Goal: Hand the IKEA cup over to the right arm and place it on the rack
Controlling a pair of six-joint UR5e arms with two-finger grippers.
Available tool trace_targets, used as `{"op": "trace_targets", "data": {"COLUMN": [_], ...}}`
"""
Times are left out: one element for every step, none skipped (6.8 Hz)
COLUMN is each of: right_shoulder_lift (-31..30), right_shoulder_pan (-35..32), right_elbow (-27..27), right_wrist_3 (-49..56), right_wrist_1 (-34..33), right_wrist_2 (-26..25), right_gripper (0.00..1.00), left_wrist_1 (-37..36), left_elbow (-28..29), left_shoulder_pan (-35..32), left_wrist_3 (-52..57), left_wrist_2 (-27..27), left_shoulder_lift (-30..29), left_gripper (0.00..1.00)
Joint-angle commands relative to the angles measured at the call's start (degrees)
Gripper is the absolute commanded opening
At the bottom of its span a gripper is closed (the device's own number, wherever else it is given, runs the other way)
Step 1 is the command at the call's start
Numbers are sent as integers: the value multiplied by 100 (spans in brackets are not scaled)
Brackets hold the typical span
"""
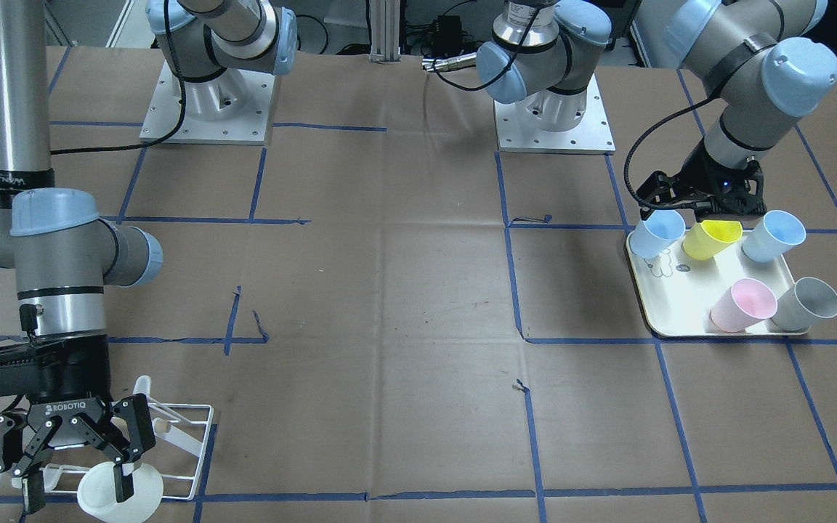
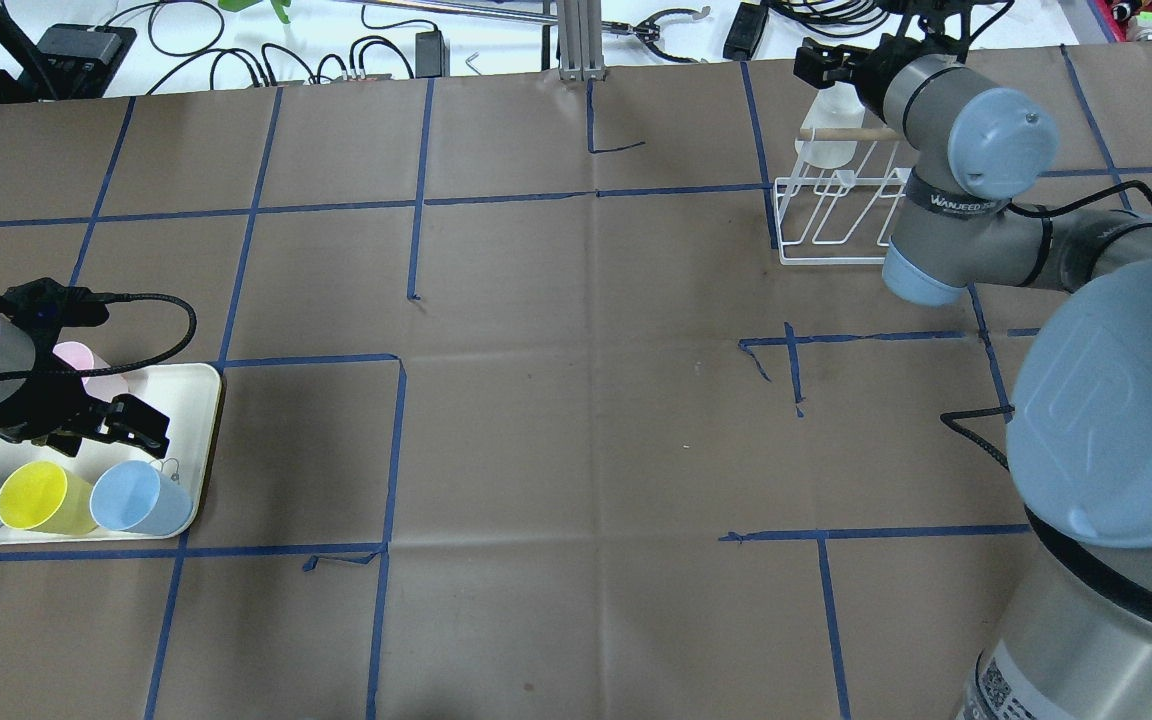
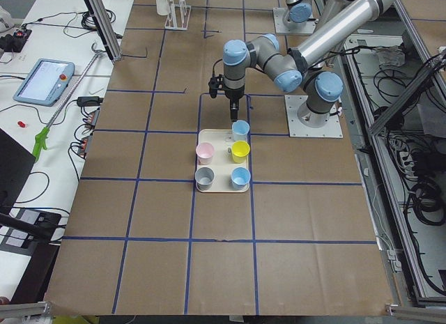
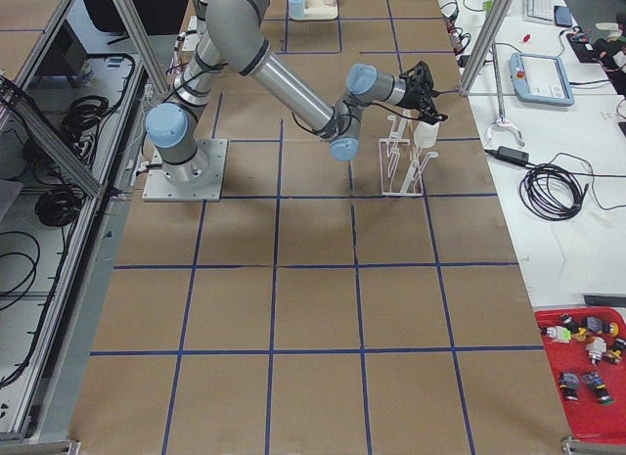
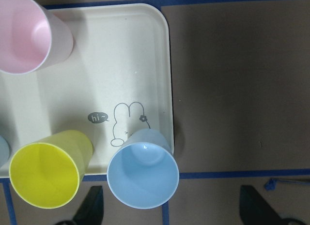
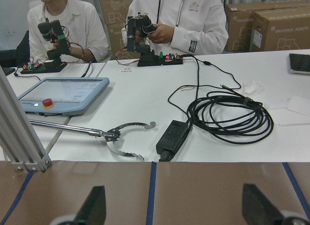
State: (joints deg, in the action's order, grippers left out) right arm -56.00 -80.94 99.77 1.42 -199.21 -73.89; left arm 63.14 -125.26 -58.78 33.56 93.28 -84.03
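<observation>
My right arm (image 1: 8, 87), with white lettering on its black band, hangs over the white wire rack (image 1: 189, 436). My right gripper (image 1: 78, 485) is open, its fingers spread above a white cup (image 1: 110, 497) that sits at the rack's end. The rack also shows in the overhead view (image 2: 836, 215), with the cup (image 2: 824, 140) under the wooden dowel. My left gripper (image 1: 694, 197) is open and empty above the cream tray (image 1: 680, 309). In the left wrist view a light blue cup (image 5: 143, 174) lies just ahead of the spread fingertips (image 5: 92, 205).
The tray holds two light blue cups (image 1: 660, 234) (image 1: 773, 236), a yellow (image 1: 711, 238), a pink (image 1: 742, 305) and a grey cup (image 1: 805, 303). Both arm bases (image 1: 208, 109) (image 1: 553, 116) stand at the robot's edge. Operators sit beyond the table (image 6: 174, 22).
</observation>
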Motion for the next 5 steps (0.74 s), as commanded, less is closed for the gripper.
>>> {"op": "trace_targets", "data": {"right_shoulder_lift": [-331, -585, -840, -1104, -1315], "right_shoulder_pan": [-158, -333, -535, -624, -755], "right_elbow": [24, 103, 330, 567, 718], "right_wrist_3": [-28, -98, -586, -1321, -1894], "right_wrist_1": [-13, 5, 14, 23, 23], "right_wrist_2": [32, 41, 50, 50, 58], "right_gripper": [100, 100, 100, 100, 100], "left_wrist_1": [-258, -319, -329, -303, -259], "left_elbow": [-218, -288, -289, -298, -315], "left_shoulder_pan": [7, 7, 7, 15, 59], "left_wrist_3": [1, 19, 36, 36, 28], "left_wrist_2": [32, 41, 76, 242, 365], "left_shoulder_lift": [-358, -507, -509, -500, -483], "left_gripper": [98, 98, 98, 98, 98]}}
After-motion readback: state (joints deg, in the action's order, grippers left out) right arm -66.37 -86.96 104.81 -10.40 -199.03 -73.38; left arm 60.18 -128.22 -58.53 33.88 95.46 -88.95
